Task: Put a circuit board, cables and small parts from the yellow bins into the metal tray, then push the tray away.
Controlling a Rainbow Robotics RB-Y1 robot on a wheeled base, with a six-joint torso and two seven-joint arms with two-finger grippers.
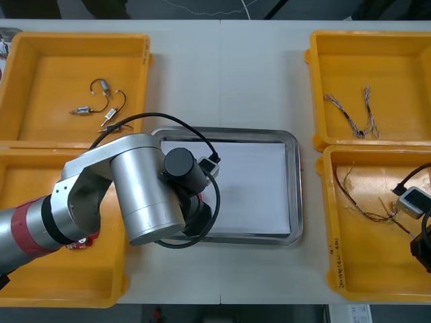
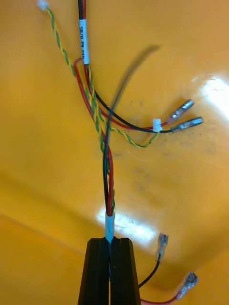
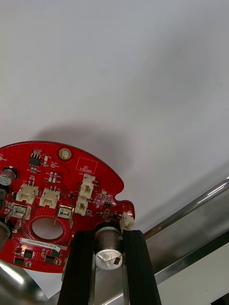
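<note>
Your left gripper (image 3: 109,250) is pinching the board (image 3: 62,200) by a metal can (image 3: 109,243) standing on it, the fingers held apart by the can's width. The board hangs just ahead of the fingertips over the tray's (image 3: 191,214) white floor, with the rim beside the fingers. I judge the board light and stiff but fragile. That can is a soldered part, so don't lever on it, and set the board down low. Your right gripper (image 2: 110,240) is pressed together on the cable (image 2: 109,167) at its white sleeve, down in the bin (image 2: 43,152). The wires run away from the fingertips. They look limp and light, so expect the loose ends to trail and snag.
</note>
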